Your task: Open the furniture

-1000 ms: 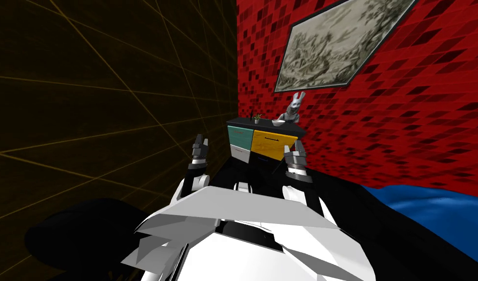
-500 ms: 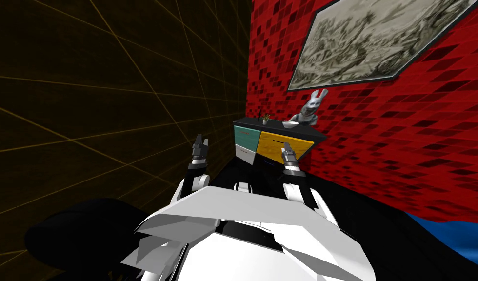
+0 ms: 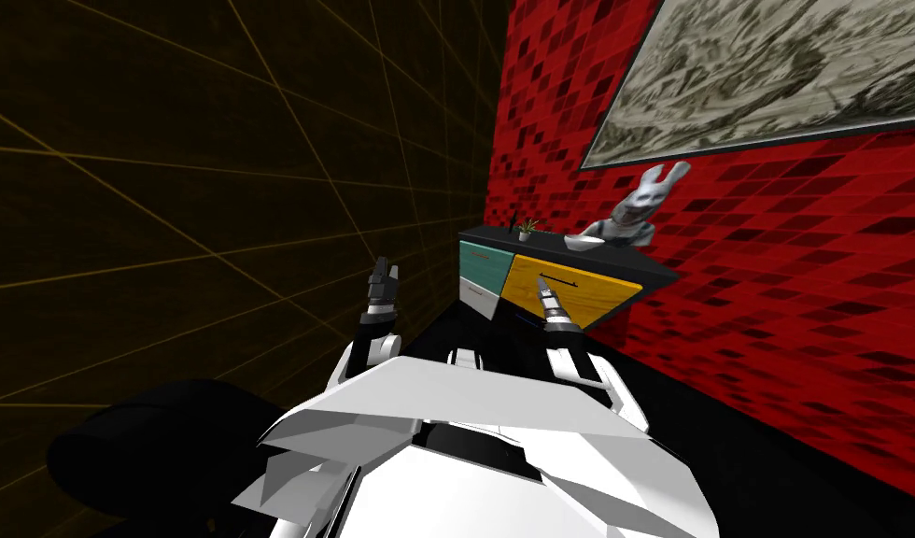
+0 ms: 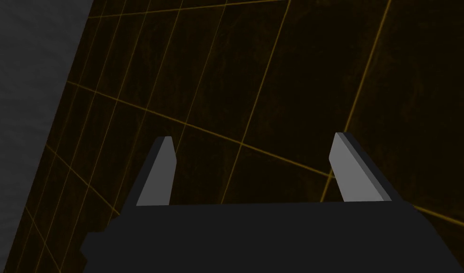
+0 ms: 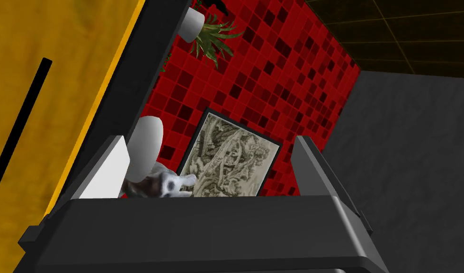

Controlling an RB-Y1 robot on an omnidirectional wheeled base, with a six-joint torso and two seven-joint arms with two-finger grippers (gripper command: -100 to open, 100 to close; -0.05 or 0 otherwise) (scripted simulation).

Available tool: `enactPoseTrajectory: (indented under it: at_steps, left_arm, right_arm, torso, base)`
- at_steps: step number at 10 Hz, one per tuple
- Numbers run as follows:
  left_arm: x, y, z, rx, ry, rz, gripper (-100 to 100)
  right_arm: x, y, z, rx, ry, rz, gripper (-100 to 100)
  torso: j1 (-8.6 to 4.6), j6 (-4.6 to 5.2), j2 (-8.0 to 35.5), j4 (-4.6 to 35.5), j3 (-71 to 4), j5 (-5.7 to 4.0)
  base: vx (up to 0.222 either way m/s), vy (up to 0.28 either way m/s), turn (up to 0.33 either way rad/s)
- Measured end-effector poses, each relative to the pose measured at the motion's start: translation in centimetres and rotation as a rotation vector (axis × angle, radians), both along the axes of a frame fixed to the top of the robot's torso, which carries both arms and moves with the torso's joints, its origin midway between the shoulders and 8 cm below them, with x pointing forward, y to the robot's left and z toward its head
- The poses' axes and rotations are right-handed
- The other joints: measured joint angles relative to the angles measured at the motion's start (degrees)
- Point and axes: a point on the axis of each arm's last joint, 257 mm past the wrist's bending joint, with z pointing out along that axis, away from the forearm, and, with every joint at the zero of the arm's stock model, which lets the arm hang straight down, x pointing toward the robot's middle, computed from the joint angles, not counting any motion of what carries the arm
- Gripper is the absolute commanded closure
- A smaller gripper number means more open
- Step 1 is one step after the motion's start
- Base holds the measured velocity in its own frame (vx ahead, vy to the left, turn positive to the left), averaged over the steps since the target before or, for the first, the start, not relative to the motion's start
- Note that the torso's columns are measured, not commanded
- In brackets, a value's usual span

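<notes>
The cabinet [image 3: 591, 292] has a black top [image 3: 633, 260], a yellow front with a black bar handle [image 3: 560, 279], and a teal drawer [image 3: 484, 263] above a white drawer [image 3: 479, 297]. It stands against the red tiled wall. My right gripper [image 3: 543, 291] is raised in front of the yellow front, just below the handle. In the right wrist view it [image 5: 209, 166] is open, with the yellow front [image 5: 60, 71] and its handle [image 5: 18, 128] beside one finger and no contact visible. My left gripper [image 3: 383, 276] is open [image 4: 254, 170], held up toward the dark gridded wall.
On the cabinet's top stand a grey rabbit figure [image 3: 638, 210], a white bowl [image 3: 584, 243] and a small potted plant [image 3: 526, 229]. A framed grey picture [image 3: 782, 65] hangs on the red wall above. The floor around me is black.
I have moved closer, so the cabinet looks larger and sits further right. My right hand has turned edge-on and reached toward the yellow front. The left arm has not moved.
</notes>
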Motion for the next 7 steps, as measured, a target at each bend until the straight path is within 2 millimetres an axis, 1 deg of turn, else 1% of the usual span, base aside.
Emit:
enactPoseTrajectory:
  at_steps: [1,2,3,4,5,6,7]
  left_arm:
    - [0.0,0.0,0.0,0.000,0.000,0.000,0]
    - [0.0,0.0,0.0,0.000,0.000,0.000,0]
    - [0.0,0.0,0.0,0.000,0.000,0.000,0]
    - [0.0,0.0,0.0,0.000,0.000,0.000,0]
    - [0.0,0.0,0.0,0.000,0.000,0.000,0]
    - [0.0,0.0,0.0,0.000,0.000,0.000,0]
    - [0.0,0.0,0.0,0.000,0.000,0.000,0]
  right_arm:
    - [0.5,-1.0,-1.1,-0.037,0.037,-0.026,-100]
    - [1.1,-2.1,-2.5,-0.083,0.079,-0.058,-100]
    - [1.5,-2.7,-3.4,-0.115,0.110,-0.080,-100]
    - [2.0,-3.8,-4.6,-0.161,0.151,-0.112,-100]
    - [2.1,-4.5,-5.3,-0.194,0.181,-0.135,-100]
    - [2.3,-5.9,-6.6,-0.237,0.222,-0.169,-100]
    - [2.4,-6.6,-7.6,-0.269,0.253,-0.192,-100]
  torso:
    - [-0.03,0.09,0.03,0.00,0.01,-0.01]
    - [-0.02,0.01,0.06,0.01,0.04,-0.01]
    - [-0.03,0.07,0.10,0.02,0.06,0.00]
    - [-0.02,0.00,0.08,0.02,0.05,-0.01]
    - [-0.03,0.06,0.09,0.02,0.05,0.00]
    - [-0.03,0.01,0.04,0.01,0.03,-0.01]
    - [-0.02,0.07,0.06,0.01,0.03,-0.01]
  base:
    - [0.033,0.005,0.260]
    - [0.027,-0.002,0.147]
    - [0.030,0.000,0.275]
    - [0.025,-0.004,0.195]
    - [0.032,-0.003,0.290]
    - [0.029,-0.005,0.140]
    - [0.029,0.001,0.321]
